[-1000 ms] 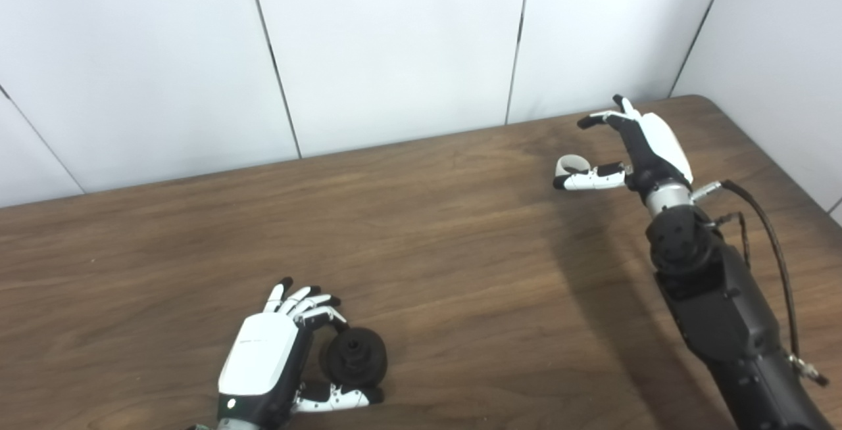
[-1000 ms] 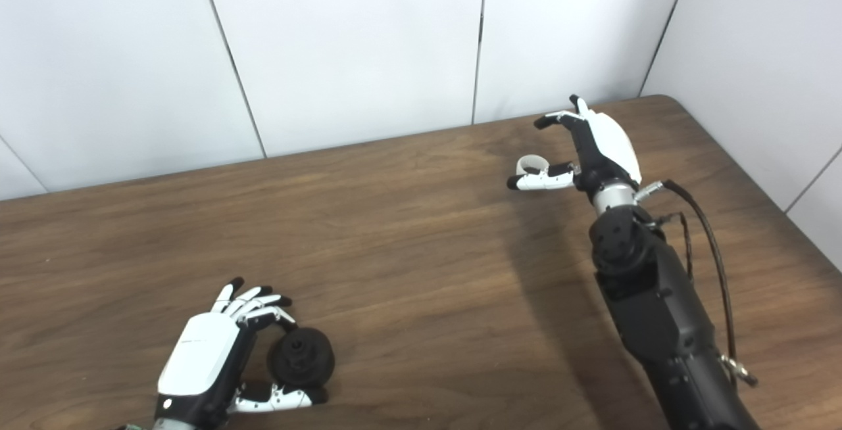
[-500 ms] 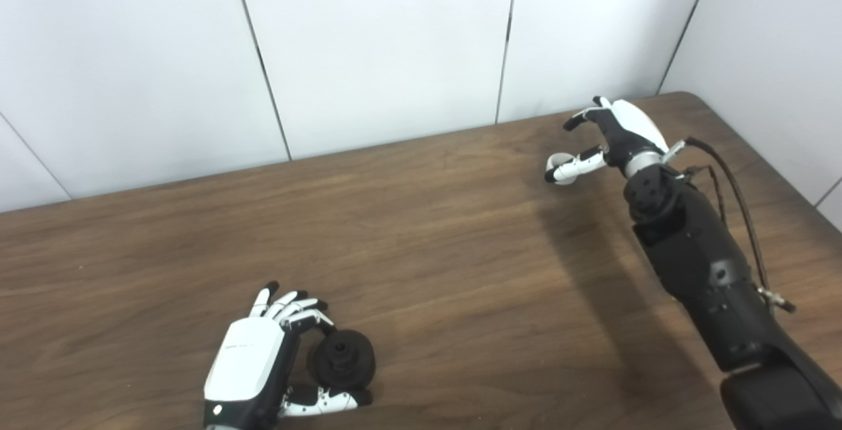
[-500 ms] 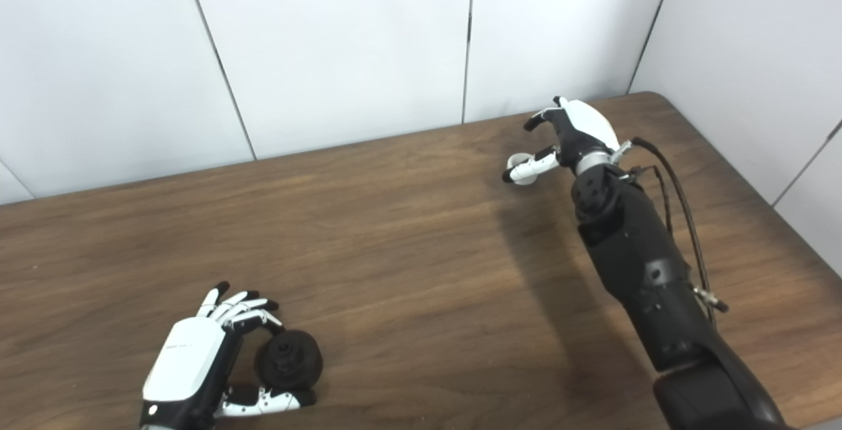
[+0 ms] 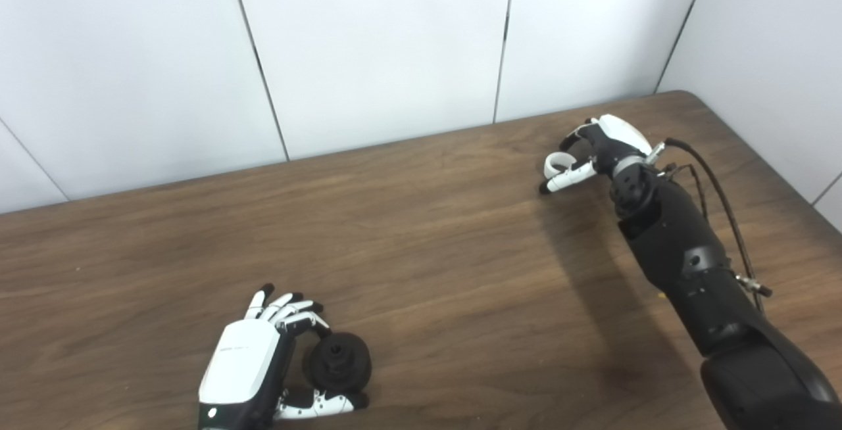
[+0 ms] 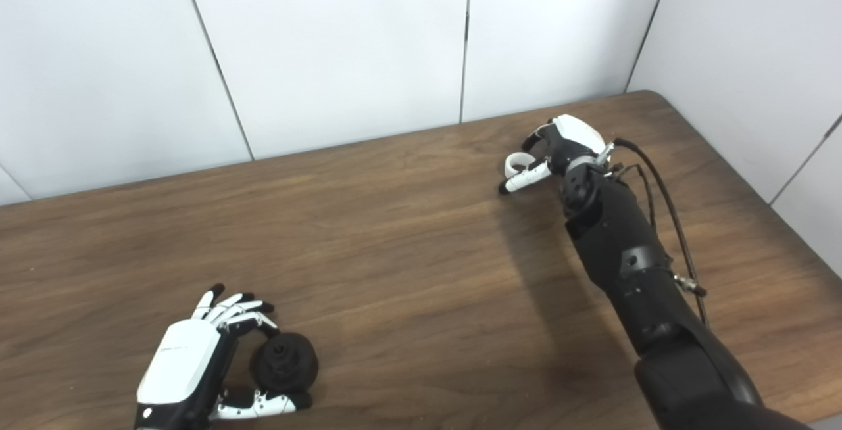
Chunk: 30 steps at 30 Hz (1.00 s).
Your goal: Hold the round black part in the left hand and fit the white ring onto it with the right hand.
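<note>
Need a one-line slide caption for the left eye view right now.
Left hand cups the round black part at the table's near edge; right hand closes around the white ring far right.

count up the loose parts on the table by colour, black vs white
black: 1, the round black part, between the fingers of the left hand
white: 1, the white ring, at the right hand
total: 2
</note>
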Motion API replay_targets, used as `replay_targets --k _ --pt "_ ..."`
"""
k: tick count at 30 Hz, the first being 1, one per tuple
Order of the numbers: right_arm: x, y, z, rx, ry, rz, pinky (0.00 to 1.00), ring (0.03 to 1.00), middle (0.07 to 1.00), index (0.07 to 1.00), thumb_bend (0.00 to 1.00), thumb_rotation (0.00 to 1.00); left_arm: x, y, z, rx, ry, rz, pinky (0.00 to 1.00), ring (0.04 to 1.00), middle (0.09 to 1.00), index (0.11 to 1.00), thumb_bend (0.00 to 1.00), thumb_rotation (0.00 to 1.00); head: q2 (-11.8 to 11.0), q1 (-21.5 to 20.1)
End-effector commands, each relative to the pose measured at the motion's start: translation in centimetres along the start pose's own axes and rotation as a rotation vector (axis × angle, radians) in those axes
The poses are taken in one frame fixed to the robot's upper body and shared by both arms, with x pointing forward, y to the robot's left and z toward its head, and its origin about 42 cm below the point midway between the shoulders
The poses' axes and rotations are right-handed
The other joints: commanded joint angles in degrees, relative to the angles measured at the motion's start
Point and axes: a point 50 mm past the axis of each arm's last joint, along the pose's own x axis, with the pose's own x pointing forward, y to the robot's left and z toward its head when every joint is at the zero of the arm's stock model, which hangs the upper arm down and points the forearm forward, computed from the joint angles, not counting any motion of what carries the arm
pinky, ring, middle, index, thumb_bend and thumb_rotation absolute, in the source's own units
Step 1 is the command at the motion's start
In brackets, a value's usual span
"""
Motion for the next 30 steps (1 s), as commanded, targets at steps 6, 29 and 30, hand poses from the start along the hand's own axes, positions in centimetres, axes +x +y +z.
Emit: replay_targets --k 6,29,30 --pt "0.4 -2.6 1.6 -0.003 -0.031 -0.078 1.00 1.000 0.975 0.697 0.93 0.27 -0.3 0.3 -0.3 0.030 0.002 0.002 1.00 0.870 0.770 0.484 0.52 0.05 0.1 0.1" --pt "0.0 -3.0 0.5 -0.031 -0.034 -0.071 1.00 1.000 0.935 0.638 0.88 0.28 -0.4 0.6 -0.3 0.025 0.002 0.007 1.00 0.875 0.771 0.484 0.52 0.05 0.9 0.7" --pt "0.0 -3.1 0.5 -0.033 -0.035 -0.072 1.00 1.000 0.934 0.638 0.89 0.28 -0.4 0.7 -0.3 0.026 0.002 0.006 1.00 0.876 0.771 0.484 0.52 0.05 0.9 0.7"
